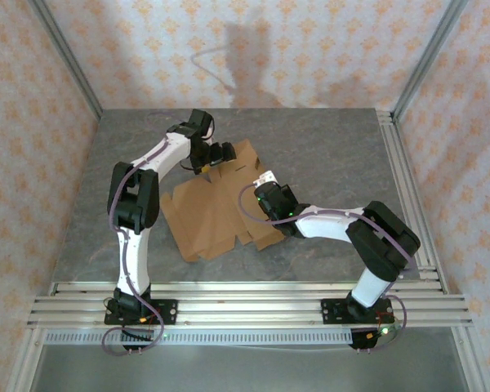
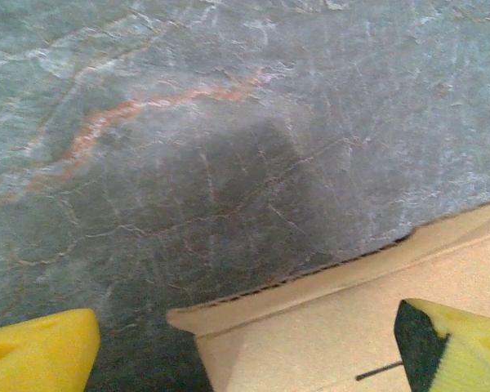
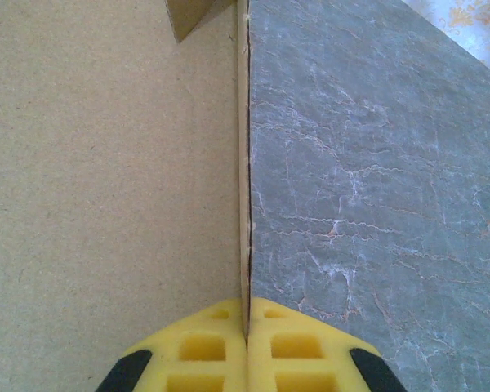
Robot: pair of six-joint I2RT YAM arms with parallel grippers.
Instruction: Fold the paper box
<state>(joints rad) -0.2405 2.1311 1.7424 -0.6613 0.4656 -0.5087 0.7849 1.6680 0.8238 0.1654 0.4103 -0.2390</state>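
Top view: the box [image 1: 216,216] lies mostly flat mid-table [image 1: 335,155], long axis roughly near-left to far-right. The left gripper [image 1: 220,152] is at its far corner and the right gripper [image 1: 265,181] on its right edge. Left wrist: fingertips [image 2: 33,355] spread wide, a flap corner poking in between them, nothing clamped. Right wrist: pads [image 3: 204,355] pressed together on a thin cardboard edge that runs straight away from them, with panel to the left and bare stone to the right. The right arm has the hold, so I'd expect the fold to pivot along that edge line.
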